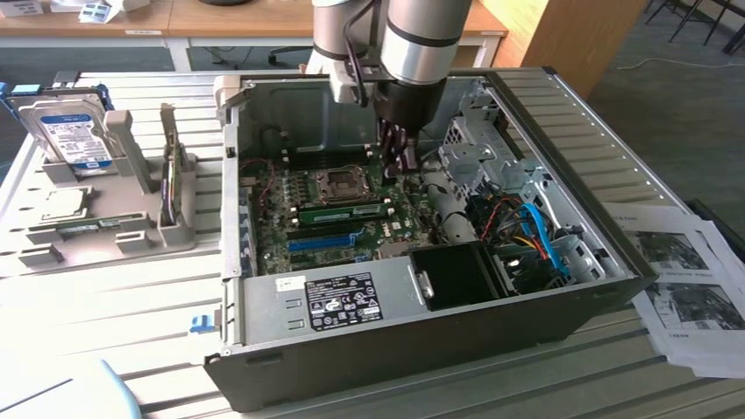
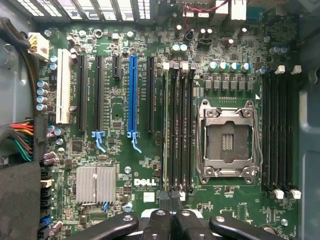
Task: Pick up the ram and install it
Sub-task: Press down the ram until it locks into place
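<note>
Right at the wrist camera's near edge, the gripper [image 2: 170, 216] is seen with its black fingers pressed together – nothing can be made out pinched between them. Just past the fingertips, the bank of black memory slots [image 2: 179, 130] runs straight away from the gripper, so the slots' long axis is lined up with the way the fingers point. The empty CPU socket [image 2: 227, 137] sits just beside that bank, and the long blue slot [image 2: 132, 95] is found on the bank's other side.

In the exterior view the ram [image 1: 345, 212] is seen lying flat-on in a slot just beside the socket, inside the open PC case [image 1: 605, 166], long axis running from the exterior view's left to its right. The gripper is held above the board near the stick's end on the exterior view's right, a little behind it – close, but contact can't be confirmed. By the look of it the stick is already seated, though whether the latches are clicked can't be told.

Furthest off, well apart on the exterior view's left, a hard drive [image 1: 70, 131] is propped in a grey tray [image 1: 140, 240].
</note>
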